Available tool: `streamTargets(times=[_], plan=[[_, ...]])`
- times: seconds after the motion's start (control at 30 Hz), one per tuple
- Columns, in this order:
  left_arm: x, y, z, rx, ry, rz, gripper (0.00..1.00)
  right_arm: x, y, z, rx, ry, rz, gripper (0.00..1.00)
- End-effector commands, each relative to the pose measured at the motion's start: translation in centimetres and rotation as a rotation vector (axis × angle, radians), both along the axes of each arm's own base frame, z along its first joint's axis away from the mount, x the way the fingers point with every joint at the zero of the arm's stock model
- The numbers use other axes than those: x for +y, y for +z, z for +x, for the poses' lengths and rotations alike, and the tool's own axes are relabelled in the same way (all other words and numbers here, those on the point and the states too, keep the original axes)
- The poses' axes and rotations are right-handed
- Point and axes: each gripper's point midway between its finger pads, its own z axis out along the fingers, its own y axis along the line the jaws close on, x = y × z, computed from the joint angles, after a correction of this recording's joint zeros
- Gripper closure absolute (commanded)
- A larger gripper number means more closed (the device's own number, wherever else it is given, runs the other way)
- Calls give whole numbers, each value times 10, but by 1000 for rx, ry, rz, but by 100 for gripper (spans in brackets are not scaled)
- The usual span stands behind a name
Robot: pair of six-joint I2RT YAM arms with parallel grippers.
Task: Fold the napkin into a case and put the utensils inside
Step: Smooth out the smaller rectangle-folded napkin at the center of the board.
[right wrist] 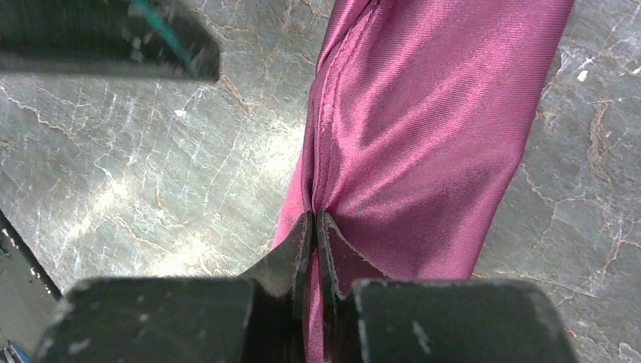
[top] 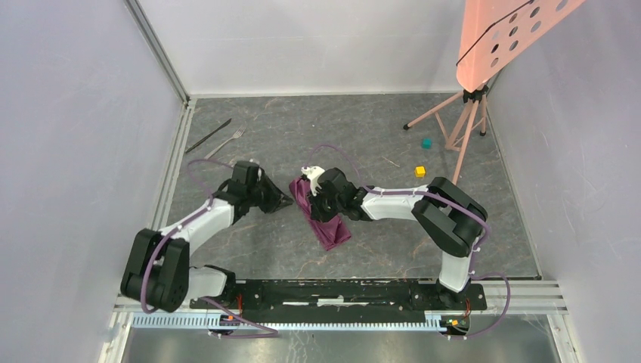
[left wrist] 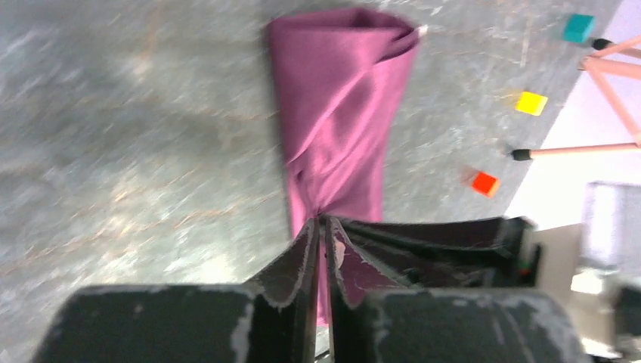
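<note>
The plum-purple napkin (top: 332, 227) lies folded into a narrow layered strip, slanting across the middle of the table. My left gripper (top: 286, 201) is in the air just left of it. In the left wrist view the jaws (left wrist: 323, 223) stand almost together with nothing between them. My right gripper (top: 313, 198) is at the strip's middle. Its jaws (right wrist: 315, 215) are nearly closed on a seam of the napkin (right wrist: 431, 113). The silver fork (top: 227, 141) and dark knife (top: 209, 135) lie side by side at the far left, apart from both grippers.
A yellow cube (top: 419, 172) and a teal cube (top: 426, 143) sit at the right. A small orange-red cube (left wrist: 484, 183) shows in the left wrist view. A pink tripod (top: 465, 125) carrying a perforated panel (top: 506, 34) stands at the back right. Walls close off both sides.
</note>
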Motion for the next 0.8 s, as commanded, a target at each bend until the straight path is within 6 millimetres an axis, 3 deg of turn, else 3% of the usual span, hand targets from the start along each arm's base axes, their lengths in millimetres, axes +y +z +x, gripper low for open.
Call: streamTargets(times=[0.0,0.17,0.3,0.4,0.53,0.67,0.77], plan=[[-23,28,25,-50,-153,-39,91,-6,-2,-5,20,-1,17,90],[-40,36,58,-74,-165,-82,94,-5,-4,-6,31,2,27,91],[-48,15,72,-23,-166,-69,96,-3,1,-7,29,4,49,91],[-43,-13,74,36,-147,-32,98,0,9,-8,31,10,75,90],[-21,-52,69,114,-136,65,98,2,25,-12,48,34,120,84],[-20,-60,66,130,-162,58,98,2,52,-5,49,29,225,73],[-18,-58,65,122,-165,65,98,4,51,5,83,31,267,70]])
